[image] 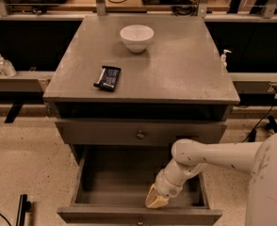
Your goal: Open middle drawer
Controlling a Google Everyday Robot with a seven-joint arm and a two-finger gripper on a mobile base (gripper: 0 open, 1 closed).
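Observation:
The middle drawer (138,214) of the grey cabinet stands pulled out, its wide shallow grey interior (119,178) in plain sight and its small knob (139,219) at the bottom edge of the view. My gripper (156,201) reaches down into the drawer from the right, just behind the front panel, right of centre. The white arm (209,157) crosses over the drawer's right side. The uppermost drawer (101,133) with its knob (140,135) is shut. The lowest drawer is hidden below.
On the cabinet top (185,69) stand a white bowl (136,36) at the back and a dark flat packet (107,77) at the front left. Low shelves run behind on both sides, with bottles at the left (2,66). A dark bar (21,210) lies on the floor.

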